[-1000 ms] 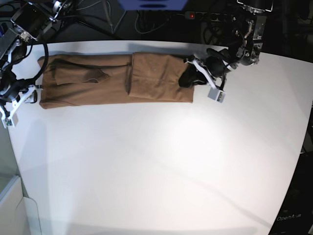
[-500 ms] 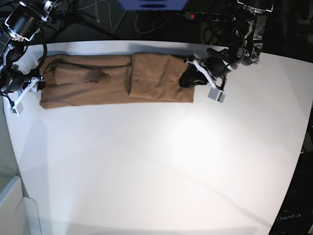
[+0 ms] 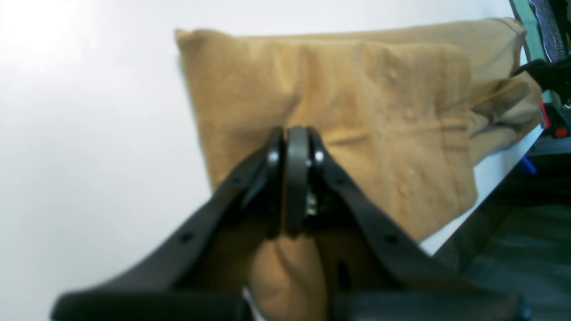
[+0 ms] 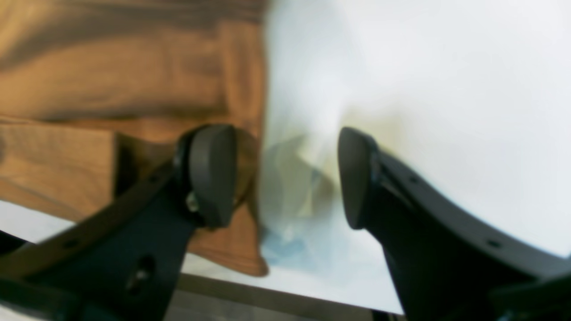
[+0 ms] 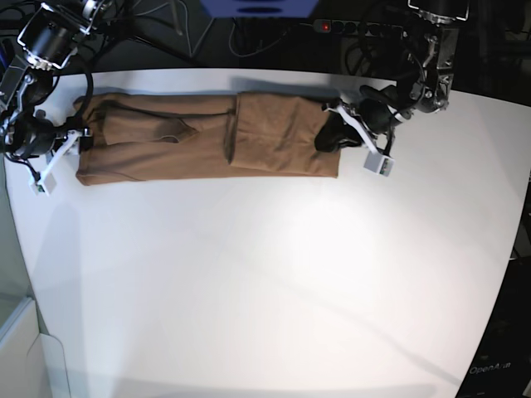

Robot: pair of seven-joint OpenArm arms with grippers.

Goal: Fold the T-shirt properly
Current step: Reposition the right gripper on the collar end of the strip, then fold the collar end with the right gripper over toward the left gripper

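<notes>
Nearest you in the base view is a wide bare stretch of the white desk (image 5: pixel 274 282); everything that matters sits along its far edge. There the T-shirt (image 5: pixel 207 137) lies as a long narrow band running left to right, flat on the desk, with one end folded back over itself so a doubled panel covers the part nearer your left arm.

Your left gripper (image 3: pixel 292 147) is at that doubled end, on the right of the base view. In the left wrist view its fingers (image 3: pixel 298 178) are pressed together with a pinch of tan cloth caught between them, and a fold of fabric bunches up just below the tips. The folded panel spreads out flat beyond them, and its far corner reaches close to the desk edge.

Your right gripper (image 4: pixel 285 178) is at the other end, on the left of the base view. Its fingers (image 4: pixel 212 174) stand well apart, holding nothing. One tip hangs over the cloth by the shirt's end edge, the other over bare desk just past that edge. That view is blurred, so you cannot tell whether either tip touches the fabric or the desk.
</notes>
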